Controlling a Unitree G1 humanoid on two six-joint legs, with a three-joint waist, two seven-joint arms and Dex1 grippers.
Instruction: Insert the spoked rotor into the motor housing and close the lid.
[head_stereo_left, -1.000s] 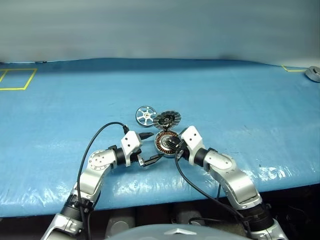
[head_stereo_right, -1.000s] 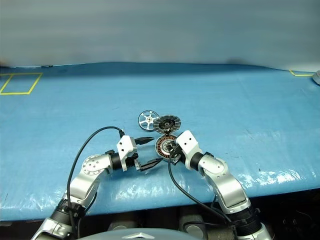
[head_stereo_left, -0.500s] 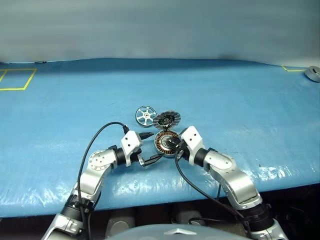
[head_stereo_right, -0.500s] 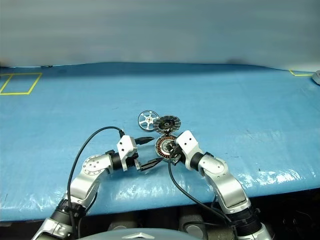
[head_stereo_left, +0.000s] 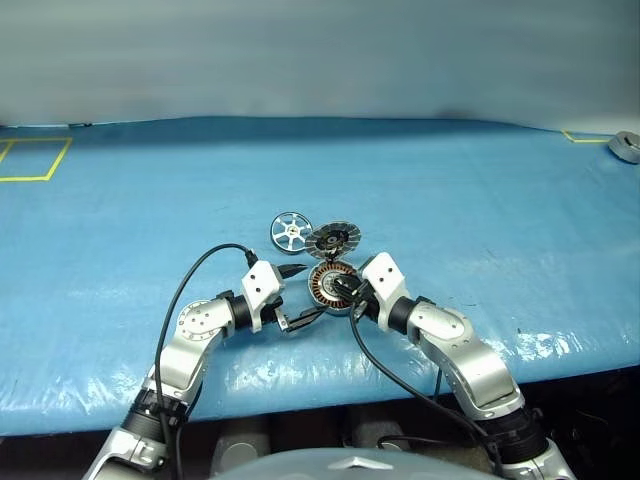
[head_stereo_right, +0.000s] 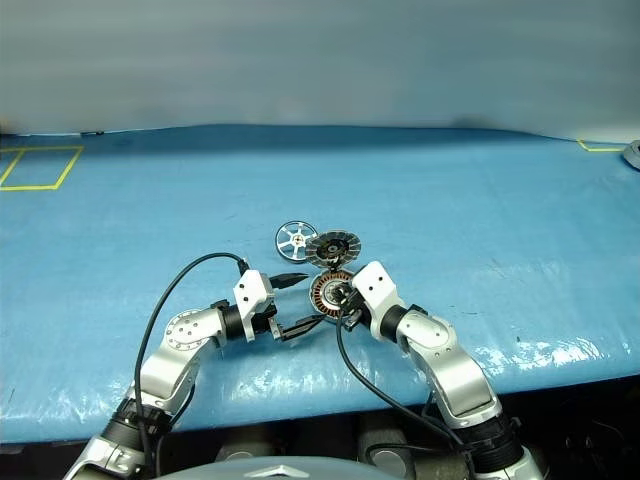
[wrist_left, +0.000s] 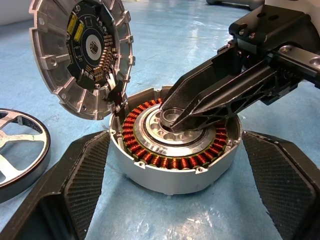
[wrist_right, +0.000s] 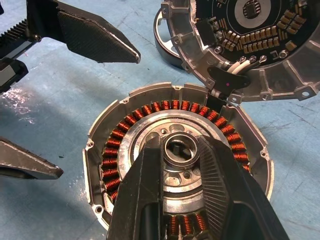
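The motor housing (head_stereo_left: 333, 286) with its ring of copper windings sits on the blue table. My right gripper (wrist_right: 179, 149) is shut on the housing's small central hub (wrist_left: 175, 119), reaching in from above. The lid (head_stereo_left: 334, 240) stands tilted open at the housing's far rim, joined to it by short wires, and its circuit-board face (wrist_left: 82, 50) is turned towards me. The spoked rotor (head_stereo_left: 291, 232) lies flat just left of the lid. My left gripper (head_stereo_left: 313, 290) is open, just left of the housing, apart from its wall.
The blue sheet (head_stereo_left: 480, 210) covers the table and ends at the front edge near my arms. A yellow taped square (head_stereo_left: 30, 160) marks the far left, and a small grey object (head_stereo_left: 626, 147) lies at the far right edge. Black cables loop by both wrists.
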